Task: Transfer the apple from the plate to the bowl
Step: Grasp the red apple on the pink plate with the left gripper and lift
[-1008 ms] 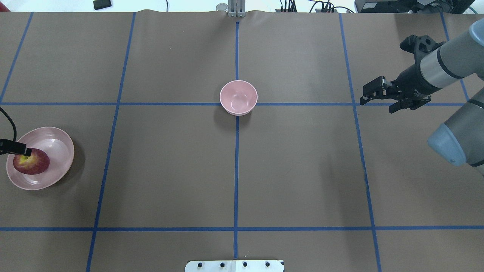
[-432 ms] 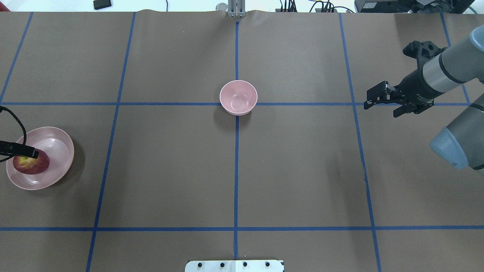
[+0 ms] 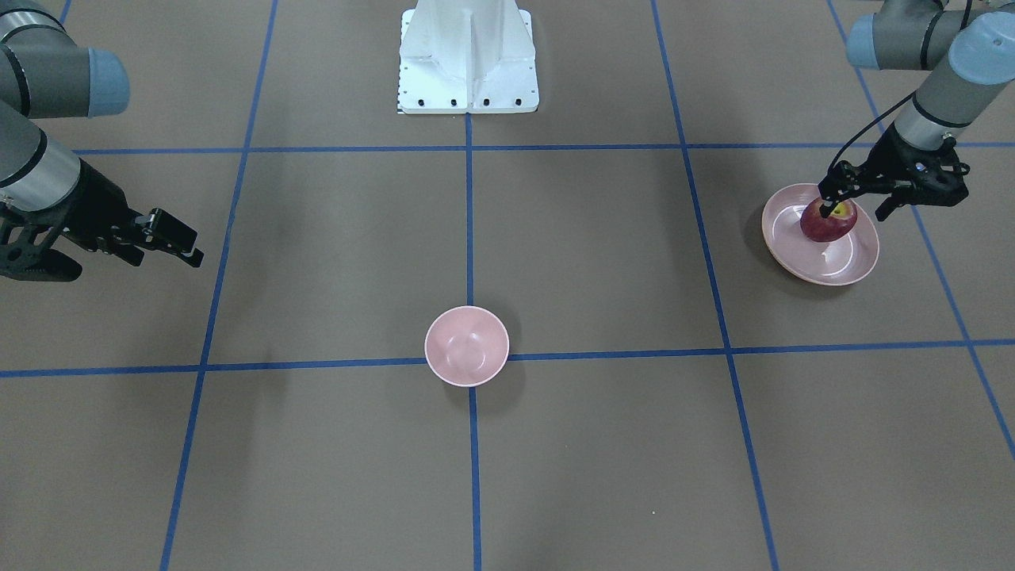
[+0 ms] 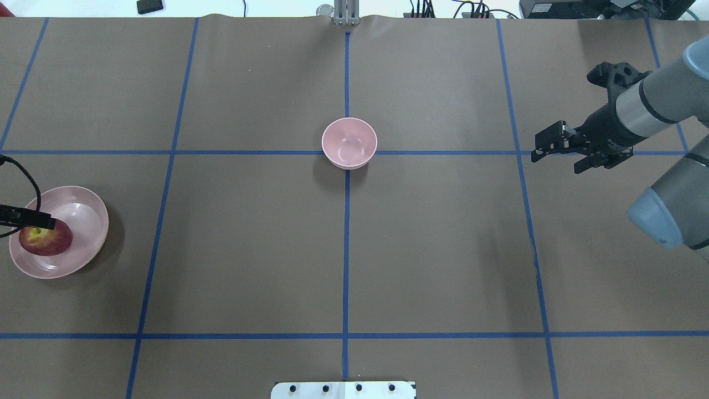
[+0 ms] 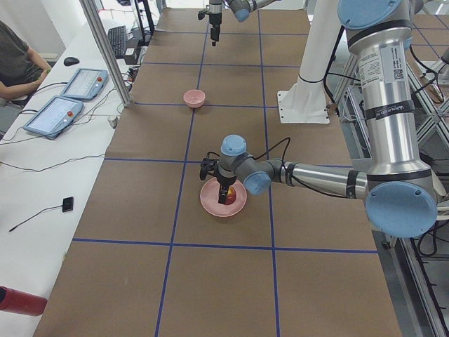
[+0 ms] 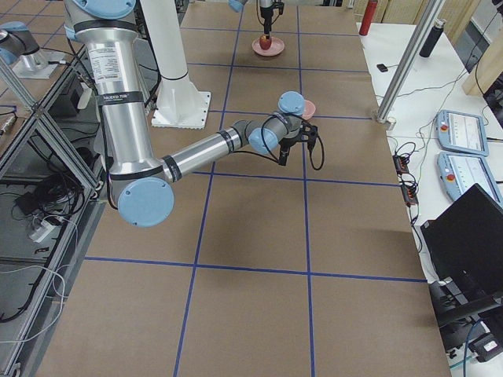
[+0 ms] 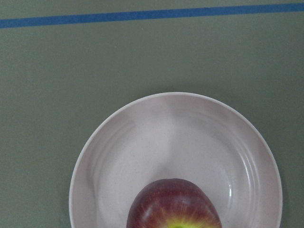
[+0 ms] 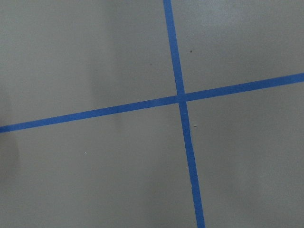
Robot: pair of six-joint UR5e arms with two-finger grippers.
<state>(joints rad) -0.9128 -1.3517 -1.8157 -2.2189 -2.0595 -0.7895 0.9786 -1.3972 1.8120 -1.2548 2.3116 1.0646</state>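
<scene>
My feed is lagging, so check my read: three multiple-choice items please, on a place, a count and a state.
1. The apple lies: A in the bowl; B on the plate; C held in the air.
2. Pink dishes in view: A one; B two; C three.
3. The right hand is: A shut on the apple; B shut on the bowl; C open and empty.
Answers: 1 B, the apple sits inside the plate's rim; 2 B, only the plate and the bowl; 3 C, its fingers stand apart with nothing between them.
</scene>
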